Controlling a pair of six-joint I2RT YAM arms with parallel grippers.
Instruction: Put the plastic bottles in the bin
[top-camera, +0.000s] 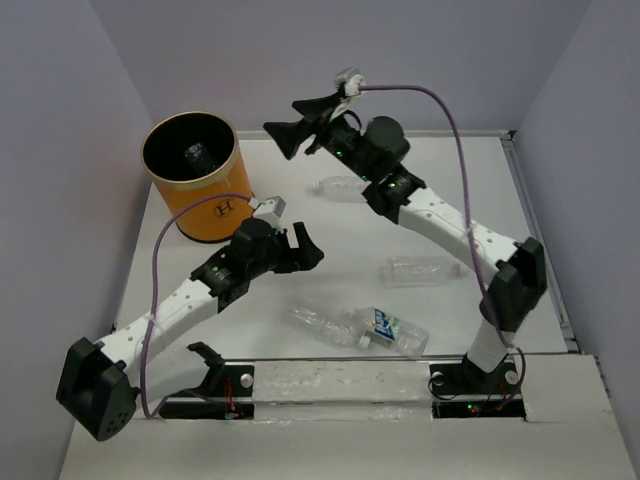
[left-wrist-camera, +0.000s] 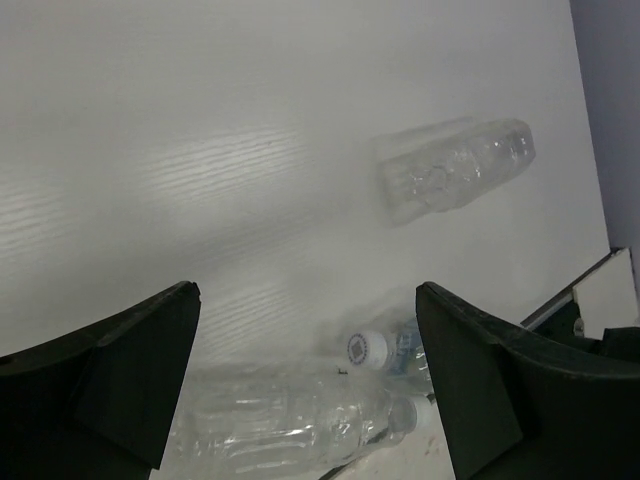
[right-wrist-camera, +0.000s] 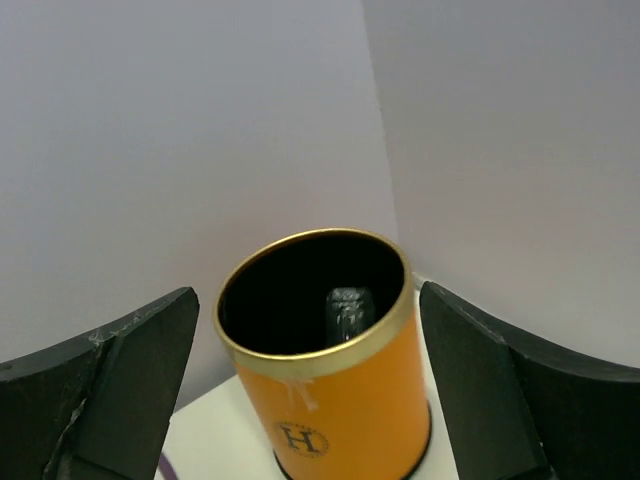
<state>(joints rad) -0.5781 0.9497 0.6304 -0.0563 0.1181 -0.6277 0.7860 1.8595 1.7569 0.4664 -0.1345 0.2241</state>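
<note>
The orange-yellow bin (top-camera: 210, 212) stands at the back left, with one clear bottle (top-camera: 193, 155) inside it. In the right wrist view the bin (right-wrist-camera: 345, 395) lies below and ahead, with the bottle (right-wrist-camera: 348, 310) inside. My right gripper (top-camera: 285, 125) is open and empty, raised just right of the bin. My left gripper (top-camera: 312, 248) is open and empty, mid-table. Clear bottles lie on the table: one (top-camera: 338, 187) by the right arm, one (top-camera: 425, 270) at the right, one (top-camera: 322, 325) at the front and a blue-green labelled one (top-camera: 392, 328) beside it. The left wrist view shows the front bottle (left-wrist-camera: 290, 425), the labelled one's cap (left-wrist-camera: 367, 348) and the right bottle (left-wrist-camera: 455, 170).
Pale walls close in the table (top-camera: 300, 205) at the back and both sides. A raised rail (top-camera: 545, 250) runs along the right edge. The arm bases (top-camera: 340, 390) sit at the front edge. Purple cables (top-camera: 455, 130) loop above both arms.
</note>
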